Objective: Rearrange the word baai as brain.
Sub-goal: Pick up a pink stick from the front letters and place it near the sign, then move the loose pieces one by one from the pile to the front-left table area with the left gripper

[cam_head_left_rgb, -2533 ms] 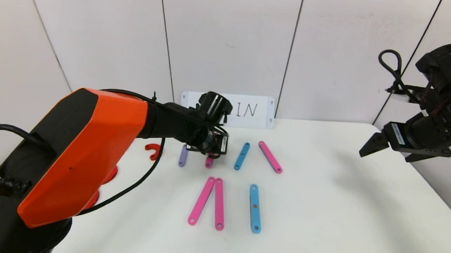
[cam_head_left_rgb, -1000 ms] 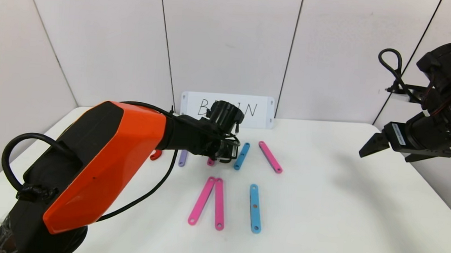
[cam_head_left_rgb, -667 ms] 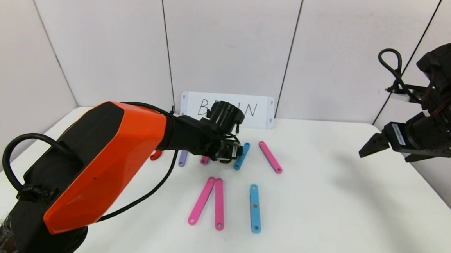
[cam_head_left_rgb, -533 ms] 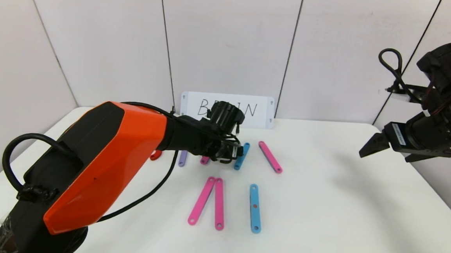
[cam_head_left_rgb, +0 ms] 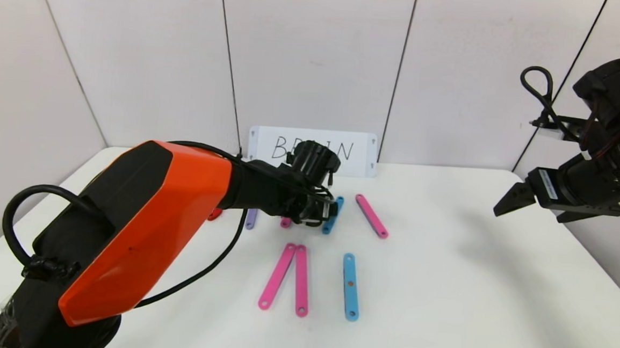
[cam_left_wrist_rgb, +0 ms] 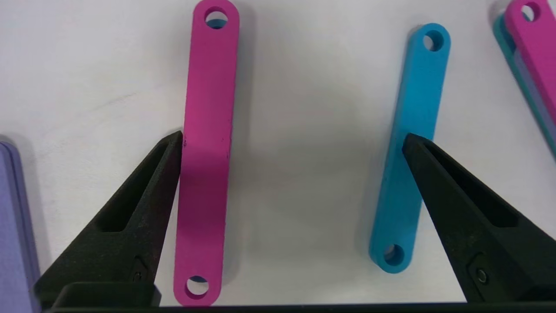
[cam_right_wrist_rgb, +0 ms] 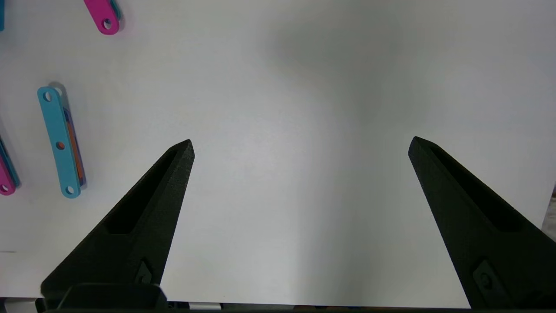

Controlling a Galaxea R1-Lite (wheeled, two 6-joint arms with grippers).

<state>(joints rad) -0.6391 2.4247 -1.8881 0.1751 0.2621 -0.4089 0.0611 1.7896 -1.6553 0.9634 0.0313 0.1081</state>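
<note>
White card [cam_head_left_rgb: 311, 150] propped at the table's [cam_head_left_rgb: 469, 291] far edge, partly blocked by the left arm; purple strip [cam_head_left_rgb: 251, 218] and red curve [cam_head_left_rgb: 214, 213] beside it. Left gripper [cam_left_wrist_rgb: 291, 143] low over the back row, fingers spread wide, holding nothing, straddling a pink strip [cam_left_wrist_rgb: 206, 152] and a blue strip [cam_left_wrist_rgb: 410, 148]. Right gripper [cam_right_wrist_rgb: 299, 145] raised at the right, likewise spread and empty.

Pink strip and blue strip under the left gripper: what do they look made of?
Pink strip: likely moulded plastic, matte; even colour, rounded ends, clean holes. Blue strip: same look, apparently the same matte plastic. Neither shows any metallic shine.
</note>
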